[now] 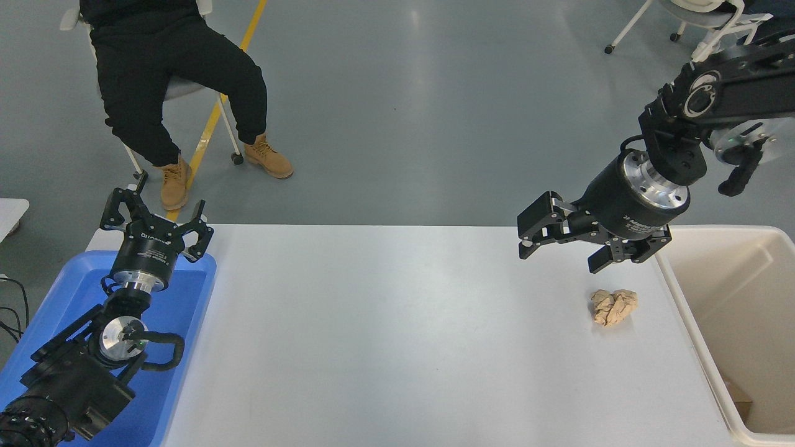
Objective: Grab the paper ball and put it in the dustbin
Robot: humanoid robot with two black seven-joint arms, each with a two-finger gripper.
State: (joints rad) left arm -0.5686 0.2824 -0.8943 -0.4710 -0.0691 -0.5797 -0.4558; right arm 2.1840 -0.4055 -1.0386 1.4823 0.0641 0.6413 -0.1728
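Observation:
The paper ball (613, 307), a wrinkly tan-brown wad, lies on the white table (397, 335) near its right side. The cream-beige dustbin (686, 310) stands just right of it at the table's right end. My right gripper (559, 259) is open and empty, hanging above the table up and to the left of the ball, apart from it. My left gripper (155, 217) is open and empty, parked at the lower left over the blue tray.
A blue shallow tray (186, 298) sits at the table's left end under my left arm. A person in black trousers and tan boots (186, 93) sits on a chair beyond the far left. A brown scrap (739, 397) lies inside the dustbin.

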